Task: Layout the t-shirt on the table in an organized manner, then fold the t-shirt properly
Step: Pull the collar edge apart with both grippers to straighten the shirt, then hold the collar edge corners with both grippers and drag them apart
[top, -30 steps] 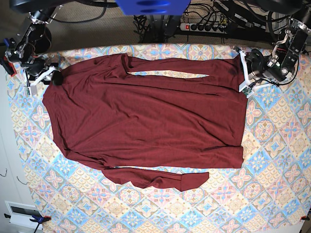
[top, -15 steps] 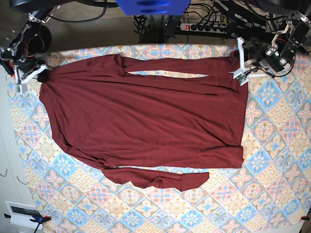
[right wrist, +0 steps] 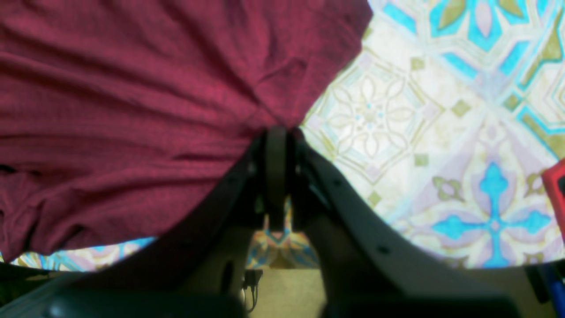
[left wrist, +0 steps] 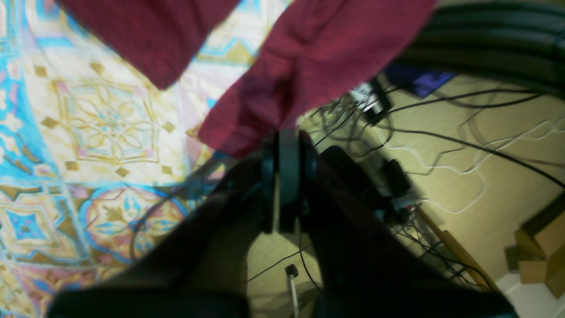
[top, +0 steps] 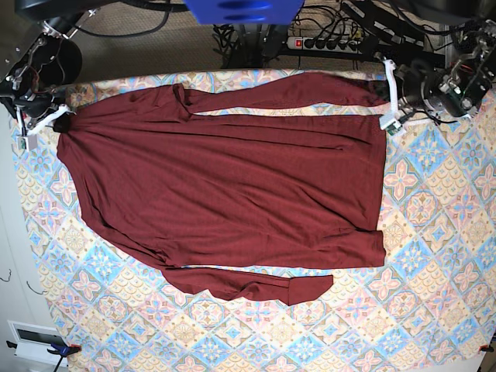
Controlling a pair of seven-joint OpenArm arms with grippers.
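A thin, soft maroon knit shirt point(top: 225, 186) is lying on the table point(top: 434, 232); right claw point(right wrist: 276, 132) and left claw point(left wrist: 284, 137) are each pinching its edge.

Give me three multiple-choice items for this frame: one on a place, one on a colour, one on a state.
1. Where does the lower sleeve of the t-shirt lie?
A. Hanging off the table's far edge
B. On the table, along the shirt's near edge
C. Draped over an arm

2. What colour is the shirt?
A. Navy
B. Dark maroon
C. Cream

3. How do the right gripper and left gripper stand?
A. Both wide open
B. Only one shut
C. Both shut on the shirt's cloth

Answers: 1 B, the base view shows the sleeve flat on the patterned cloth; 2 B, every view shows maroon; 3 C, each wrist view shows cloth pinched at closed jaws.
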